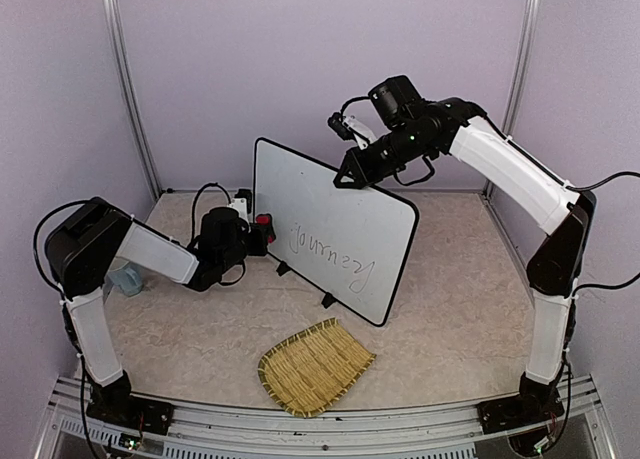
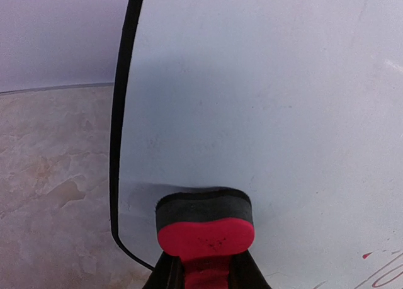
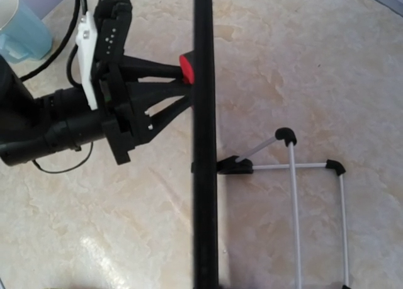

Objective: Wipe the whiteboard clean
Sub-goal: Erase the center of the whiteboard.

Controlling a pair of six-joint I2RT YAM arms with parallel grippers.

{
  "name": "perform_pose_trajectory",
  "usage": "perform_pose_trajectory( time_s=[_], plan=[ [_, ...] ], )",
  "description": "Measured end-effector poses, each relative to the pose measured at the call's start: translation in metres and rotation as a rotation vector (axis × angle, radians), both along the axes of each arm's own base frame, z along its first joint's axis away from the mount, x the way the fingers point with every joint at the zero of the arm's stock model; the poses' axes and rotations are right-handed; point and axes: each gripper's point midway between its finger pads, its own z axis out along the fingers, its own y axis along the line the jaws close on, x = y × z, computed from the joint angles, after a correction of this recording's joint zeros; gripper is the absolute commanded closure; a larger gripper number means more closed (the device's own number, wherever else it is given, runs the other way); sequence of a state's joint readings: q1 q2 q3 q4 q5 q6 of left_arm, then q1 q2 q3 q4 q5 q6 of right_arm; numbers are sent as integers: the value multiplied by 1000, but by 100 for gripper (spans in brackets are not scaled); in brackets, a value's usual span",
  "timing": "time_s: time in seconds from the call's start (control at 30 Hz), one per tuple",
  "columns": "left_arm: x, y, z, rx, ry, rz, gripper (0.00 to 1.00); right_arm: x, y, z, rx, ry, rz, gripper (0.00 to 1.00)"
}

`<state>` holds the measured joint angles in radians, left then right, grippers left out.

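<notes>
Standing upright on table [image 1: 450, 309], whiteboard [image 1: 335, 229] bears dark handwriting; right pincer [image 1: 350, 177] clamps top rim; left pincer [image 1: 260, 231] holds red eraser [image 1: 265, 222] against board's left part. In front lies straw mat [image 1: 315, 367]. Left wrist: eraser [image 2: 204, 223] foam flat on white face near lower corner. Right wrist: board edge-on, wire stand [image 3: 293, 194] behind, blue cup [image 3: 22, 28] beside left arm.

Board [image 1: 330, 229]: white, thin black rim, dark grey handwriting, a few red strokes. Eraser [image 2: 204, 223]: red body, dark grey felt. Mat [image 1: 315, 367]: straw yellow, woven ribbing. Table [image 1: 450, 309]: beige with marbled veining. Cup [image 3: 22, 28]: pale blue. Stand [image 3: 293, 194]: white wire, black tips. Arms [image 1: 500, 164]: white shells, black joints. Walls [image 1: 300, 59]: pale lilac. Posts [image 1: 125, 79]: silvery grey.
</notes>
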<state>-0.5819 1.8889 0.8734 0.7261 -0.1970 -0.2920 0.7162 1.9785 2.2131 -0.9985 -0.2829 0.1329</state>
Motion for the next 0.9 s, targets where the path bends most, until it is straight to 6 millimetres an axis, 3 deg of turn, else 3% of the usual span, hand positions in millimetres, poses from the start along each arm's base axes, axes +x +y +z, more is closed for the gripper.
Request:
perform_pose_trajectory(
  time_s=[0.13,0.4,0.67,0.9],
  plan=[
    [6,11,-2,-30,22,18,82,1,1,0,3,-4,0,100],
    [26,55,-6,-46,44,123,82,-1,3,0,8,-6,22,100],
    [17,33,-11,-46,56,78,82,0,2,-1,20,9,25,100],
    [-6,11,-20,-46,70,16,82,5,-3,-1,49,30,39,100]
  ],
)
